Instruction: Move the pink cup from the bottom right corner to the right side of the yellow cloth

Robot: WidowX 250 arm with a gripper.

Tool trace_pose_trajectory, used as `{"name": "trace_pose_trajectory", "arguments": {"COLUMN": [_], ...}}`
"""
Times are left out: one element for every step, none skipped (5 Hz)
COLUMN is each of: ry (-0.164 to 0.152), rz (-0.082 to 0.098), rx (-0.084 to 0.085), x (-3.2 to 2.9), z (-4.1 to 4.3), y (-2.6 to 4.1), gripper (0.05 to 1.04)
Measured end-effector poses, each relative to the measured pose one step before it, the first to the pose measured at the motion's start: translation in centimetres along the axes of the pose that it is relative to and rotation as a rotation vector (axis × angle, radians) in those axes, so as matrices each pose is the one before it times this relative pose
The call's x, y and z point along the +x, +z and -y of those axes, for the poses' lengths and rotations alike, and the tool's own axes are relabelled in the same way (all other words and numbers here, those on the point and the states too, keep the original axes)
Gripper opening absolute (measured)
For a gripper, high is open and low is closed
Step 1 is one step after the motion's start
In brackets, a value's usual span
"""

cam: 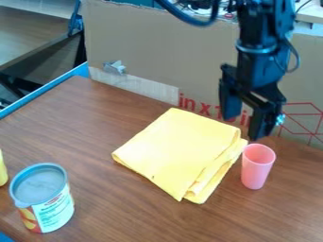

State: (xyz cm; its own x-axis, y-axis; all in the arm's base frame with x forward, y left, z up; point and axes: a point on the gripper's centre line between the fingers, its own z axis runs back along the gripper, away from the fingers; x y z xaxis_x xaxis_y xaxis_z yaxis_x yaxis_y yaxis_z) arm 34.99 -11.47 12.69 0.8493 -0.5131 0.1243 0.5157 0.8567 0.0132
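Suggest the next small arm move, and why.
Probably shift the black two-finger gripper toward the middle of the folded yellow cloth before lowering: its fingers look open and empty, and one hangs close to the tall pink cup in this view.

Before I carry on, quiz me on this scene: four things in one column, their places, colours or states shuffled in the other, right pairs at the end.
1. Cloth
2. Cup
3. Can
4. Gripper

A. Standing near the picture's lower left corner
B. Open, hanging with nothing between its fingers
C. Yellow and folded
D. Pink and upright

Right pairs: 1-C, 2-D, 3-A, 4-B
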Motion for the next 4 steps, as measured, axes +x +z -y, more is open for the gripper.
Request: {"name": "trace_pose_trajectory", "arguments": {"ry": [0.0117,-0.0463,-0.0302,-0.0053], "rz": [-0.1012,-0.057,0.0189,0.0053], "rx": [0.036,0.0025,-0.027,-0.0081], "x": [-3.717,-2.515,-0.515,-0.13], "z": [2.027,5.051,3.432,2.291], "y": [0.696,0.139,0.276,-0.329], "gripper": [1.001,1.001,1.001,1.001]}}
